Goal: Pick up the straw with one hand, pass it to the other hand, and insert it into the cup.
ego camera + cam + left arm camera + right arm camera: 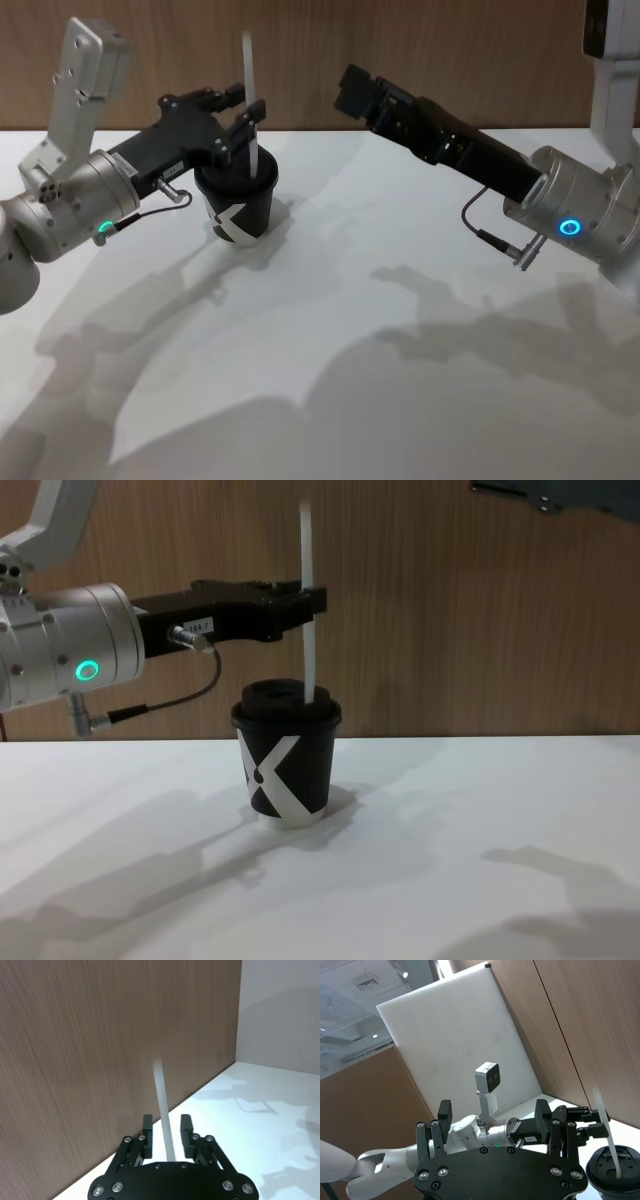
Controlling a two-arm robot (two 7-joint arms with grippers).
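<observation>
We note the straw (307, 600) standing in the cup (286, 765) lid; left gripper (165, 1141) fingers spread just clear of it; right gripper (495, 1112) raised apart, fingers wide

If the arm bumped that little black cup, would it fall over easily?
Probably, yes. The cup looks like small paper, so likely light, and it narrows toward its base. The tall straw standing in its lid gives leverage, and the left gripper sits around it, so a sideways tug might tip it.
</observation>
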